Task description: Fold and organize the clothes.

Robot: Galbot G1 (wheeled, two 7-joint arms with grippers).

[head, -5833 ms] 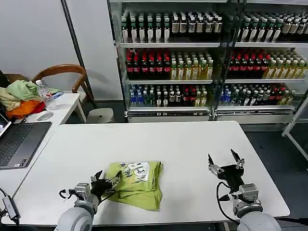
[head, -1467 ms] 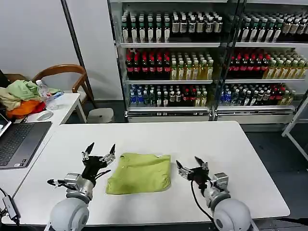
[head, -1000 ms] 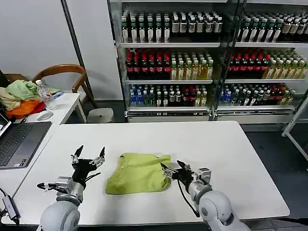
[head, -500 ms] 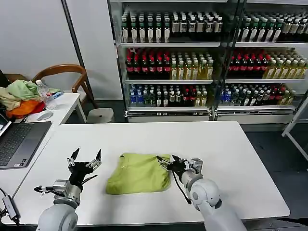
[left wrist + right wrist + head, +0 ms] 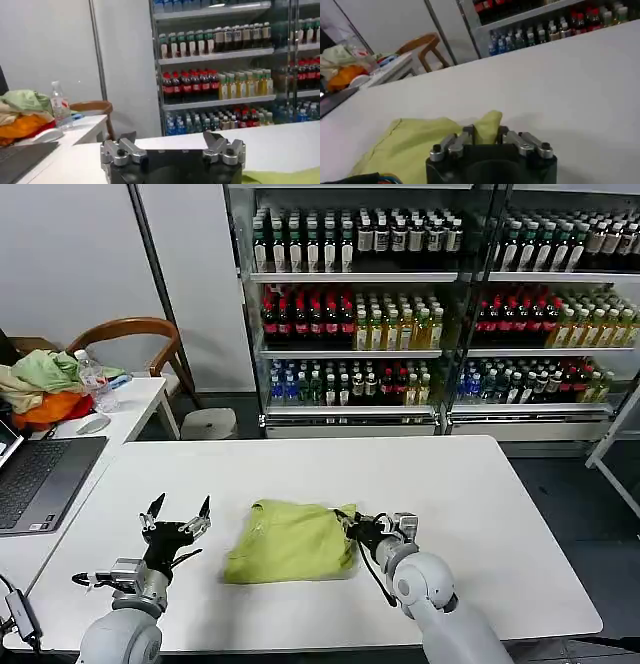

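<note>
T-shirt (image 5: 290,541) is lime yellow-green, folded into a rough rectangle, plain side up, a few soft creases, collar edge along its upper side. It lies flat on the white table (image 5: 480,494), lower centre of the head frame, slightly left of the middle. Right gripper (image 5: 352,527) sits at the shirt's right edge, near the upper right corner, fingers closed in on a raised fold of the cloth; in the right wrist view the fabric (image 5: 440,140) peaks up between the two fingers of that gripper (image 5: 485,136), so it is pinching the shirt's edge. The corner there is bunched and lifted off the table, while the other parts of the shirt lie flat. Left gripper (image 5: 176,514) is in the lower left of the head frame, well apart from the shirt's left edge, fingers spread wide and pointing up, holding nothing; left wrist view shows the same spread fingers on it (image 5: 172,145) with a sliver of green shirt (image 5: 290,177) at the lower right corner. Side desk in the upper left of the head frame carries a laptop (image 5: 35,474) and a heap of pale green, beige and orange garments (image 5: 40,384).
</note>
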